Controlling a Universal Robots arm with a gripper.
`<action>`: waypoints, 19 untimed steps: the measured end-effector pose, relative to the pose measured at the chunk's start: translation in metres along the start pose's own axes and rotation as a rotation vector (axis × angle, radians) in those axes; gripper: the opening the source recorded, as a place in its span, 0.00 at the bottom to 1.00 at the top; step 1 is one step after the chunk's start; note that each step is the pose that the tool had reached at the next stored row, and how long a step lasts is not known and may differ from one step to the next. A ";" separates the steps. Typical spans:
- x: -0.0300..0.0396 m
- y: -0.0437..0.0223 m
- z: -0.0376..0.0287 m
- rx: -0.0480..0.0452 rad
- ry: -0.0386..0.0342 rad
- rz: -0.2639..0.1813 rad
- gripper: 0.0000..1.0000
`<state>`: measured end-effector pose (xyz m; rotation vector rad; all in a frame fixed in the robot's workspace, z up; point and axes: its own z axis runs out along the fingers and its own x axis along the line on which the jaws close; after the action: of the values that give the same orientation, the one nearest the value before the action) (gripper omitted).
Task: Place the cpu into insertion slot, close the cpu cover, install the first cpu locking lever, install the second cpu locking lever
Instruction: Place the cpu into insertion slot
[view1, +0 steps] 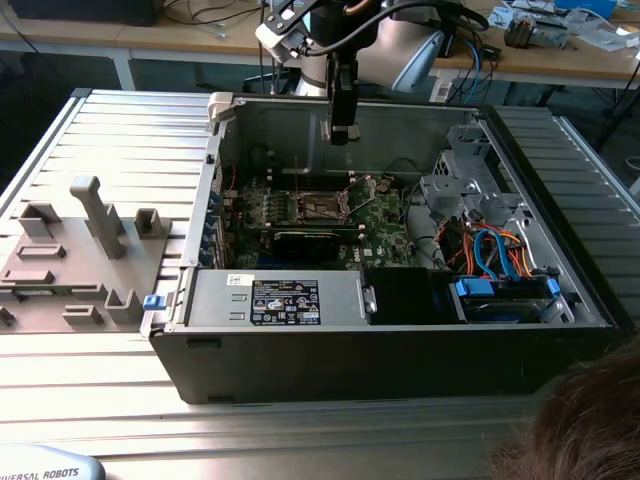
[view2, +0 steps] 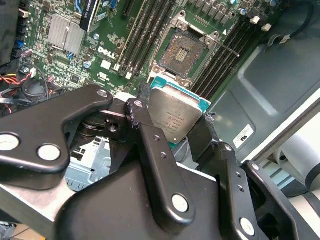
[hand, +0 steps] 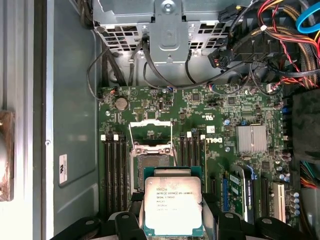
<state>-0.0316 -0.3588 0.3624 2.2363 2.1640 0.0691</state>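
- My gripper (view1: 340, 128) hangs inside the open computer case (view1: 300, 370), fingers (view2: 150, 145) clamped on opposite edges of the cpu (hand: 173, 205), whose metal top shows in both wrist views
- Exterior view: gripper at 12 o'clock from the insertion slot (view1: 322, 207), well clear of the green motherboard (view1: 385, 225)
- Slot bare, contact field exposed; cpu not yet seated
- cpu cover (hand: 150, 123) stands raised at the slot's edge, not closed
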 end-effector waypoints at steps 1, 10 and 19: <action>0.0000 0.0000 0.0000 0.0000 -0.0001 0.001 0.54; 0.0000 0.0000 0.0000 -0.0001 -0.0005 0.009 0.54; 0.0000 0.0000 0.0001 -0.0002 -0.0014 0.015 0.54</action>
<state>-0.0316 -0.3588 0.3623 2.2518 2.1468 0.0681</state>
